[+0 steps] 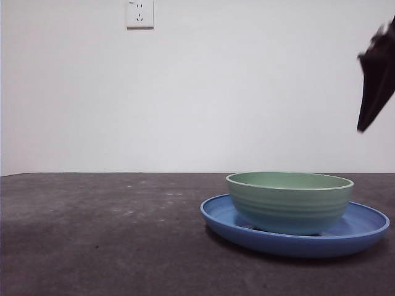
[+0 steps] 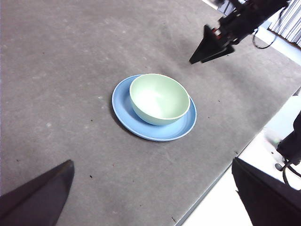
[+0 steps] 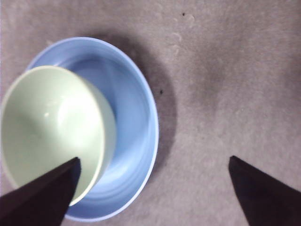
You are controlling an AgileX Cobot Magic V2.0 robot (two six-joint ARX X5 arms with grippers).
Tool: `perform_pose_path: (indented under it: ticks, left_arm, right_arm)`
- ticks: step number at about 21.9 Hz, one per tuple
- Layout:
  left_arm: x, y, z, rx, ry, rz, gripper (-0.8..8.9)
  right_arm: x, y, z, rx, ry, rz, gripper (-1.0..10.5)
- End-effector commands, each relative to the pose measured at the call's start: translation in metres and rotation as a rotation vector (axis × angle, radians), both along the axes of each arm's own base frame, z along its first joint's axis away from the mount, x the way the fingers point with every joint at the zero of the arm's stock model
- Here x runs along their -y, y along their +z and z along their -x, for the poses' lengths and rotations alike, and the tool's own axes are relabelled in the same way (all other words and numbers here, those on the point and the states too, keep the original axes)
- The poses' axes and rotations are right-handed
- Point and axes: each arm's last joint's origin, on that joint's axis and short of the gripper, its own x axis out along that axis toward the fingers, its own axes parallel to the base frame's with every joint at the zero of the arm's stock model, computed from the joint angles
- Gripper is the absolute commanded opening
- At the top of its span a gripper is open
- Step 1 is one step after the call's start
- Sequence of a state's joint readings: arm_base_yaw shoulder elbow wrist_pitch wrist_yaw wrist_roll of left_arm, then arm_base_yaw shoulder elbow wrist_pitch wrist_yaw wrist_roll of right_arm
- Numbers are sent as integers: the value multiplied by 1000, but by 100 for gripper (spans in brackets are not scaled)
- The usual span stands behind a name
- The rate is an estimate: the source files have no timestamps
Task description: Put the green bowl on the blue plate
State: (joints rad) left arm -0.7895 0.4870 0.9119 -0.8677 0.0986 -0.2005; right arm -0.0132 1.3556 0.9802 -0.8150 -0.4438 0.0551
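Observation:
The green bowl [image 1: 289,201] sits upright inside the blue plate [image 1: 364,225] at the right of the table. From the left wrist view, the bowl [image 2: 159,98] rests a little off-centre on the plate [image 2: 123,110]. My right gripper [image 3: 154,161] hovers above, open and empty, with the bowl [image 3: 49,129] and the plate [image 3: 134,122] below one jaw. It shows as a dark tip [image 1: 373,86] at the upper right, clear of the bowl. My left gripper [image 2: 153,162] hangs open high above the table, far from the dishes, holding nothing.
A dark grey table [image 1: 105,234] carries the dishes. Its edge [image 2: 221,193] runs close to the plate, with white floor beyond. A white wall with a socket [image 1: 139,13] stands behind. The right arm [image 2: 235,23] reaches in over the table.

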Motion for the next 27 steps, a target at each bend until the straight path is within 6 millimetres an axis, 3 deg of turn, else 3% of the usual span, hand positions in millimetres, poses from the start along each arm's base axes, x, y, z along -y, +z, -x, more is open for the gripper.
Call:
perform_pose_path:
  ticks: [1, 6, 11, 22, 27]
  left_arm:
    - [0, 4, 1, 19, -7, 5, 625]
    - [0, 4, 1, 19, -7, 5, 625]
    - [0, 4, 1, 19, -6, 5, 625]
    - [0, 4, 1, 19, -7, 6, 625]
    - [0, 4, 1, 20, -7, 5, 625]
  right_arm:
    - [0, -10, -13, -12, 30, 9, 406]
    - [-1, -40, -31, -87, 50, -19, 303]
    - [-10, -60, -43, -110, 110, -137, 295]
    - [-17, -79, -51, -145, 125, -140, 249]
    - [-17, -81, -52, -145, 127, -140, 77]
